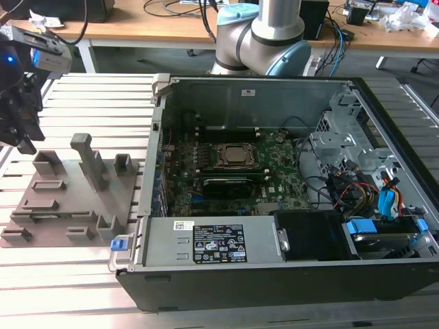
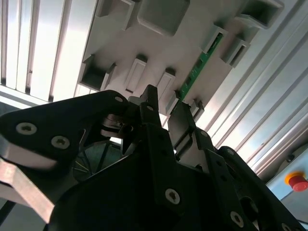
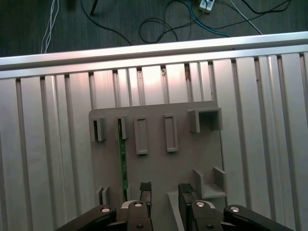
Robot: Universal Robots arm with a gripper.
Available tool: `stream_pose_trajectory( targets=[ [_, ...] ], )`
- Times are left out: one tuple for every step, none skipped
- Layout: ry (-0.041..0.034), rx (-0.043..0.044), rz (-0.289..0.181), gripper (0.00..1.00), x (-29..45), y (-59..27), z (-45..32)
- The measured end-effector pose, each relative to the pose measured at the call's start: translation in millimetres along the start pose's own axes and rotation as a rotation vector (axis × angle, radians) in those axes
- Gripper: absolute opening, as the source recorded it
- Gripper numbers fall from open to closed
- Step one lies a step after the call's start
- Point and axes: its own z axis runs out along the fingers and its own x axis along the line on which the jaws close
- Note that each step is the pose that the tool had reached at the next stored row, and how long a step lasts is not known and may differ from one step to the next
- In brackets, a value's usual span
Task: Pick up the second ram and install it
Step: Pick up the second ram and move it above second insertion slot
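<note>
Step in hand: approach for the pick. The second ram (image 3: 121, 159) is not yet grasped. It stands on its long edge in a slot of the grey holder tray (image 3: 159, 166), which lies on the ribbed aluminium table (image 3: 48, 154). In the exterior view the tray sits just beside the open computer case (image 1: 240, 291), on the exterior view's left.

I hold the gripper (image 3: 165, 188) above the tray, clear of it. Its fingers (image 3: 144, 190) are spread, with nothing between them.

Alignment: in both wrist views the green stick runs to one side of the finger gap, close to one finger, and not between the two.

Requirement for the pick, as I judge it:
- Shift sideways until the stick's thin edge is centred in the gap.
- Keep the finger faces parallel to the board's flat sides.
- Descend straight, so that neither fingertip lands on the tray's slot walls.

The motherboard (image 1: 274, 181) inside the case is well apart from the gripper.
</note>
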Motion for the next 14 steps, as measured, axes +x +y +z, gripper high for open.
stream_pose_trajectory(
  targets=[
    [0.0001, 0.0000, 0.000, 0.36, 0.0, 0.0, 0.8],
    [0.0000, 0.0000, 0.000, 0.36, 0.1, -0.1, 1.8],
    [0.0000, 0.0000, 0.000, 0.36, 0.1, -0.1, 2.7],
    [0.0000, 0.0000, 0.000, 0.36, 0.2, -0.1, 3.2],
    [0.0000, 0.0000, 0.000, 0.36, 0.2, -0.1, 3.6],
    [0.0000, 0.0000, 0.000, 0.36, 0.2, -0.2, 4.3],
    [0.0001, 0.0000, 0.000, 0.36, 0.3, -0.2, 5.0],
    [0.0000, -0.0001, 0.000, 0.36, 0.3, -0.3, 6.0],
    [0.0000, 0.0000, 0.000, 0.36, 0.4, -0.3, 7.1],
    [0.0000, 0.0000, 0.000, 0.36, 0.5, -0.4, 7.9],
    [0.0000, 0.0000, 0.000, 0.36, 0.5, -0.4, 8.7],
    [0.0000, 0.0000, 0.000, 0.36, 0.6, -0.4, 9.2],
    [-0.0001, 0.0000, 0.000, 0.36, 0.6, -0.4, 9.7],
    [0.0000, 0.0000, 0.000, 0.36, 0.6, -0.4, 10.3]
  ],
)
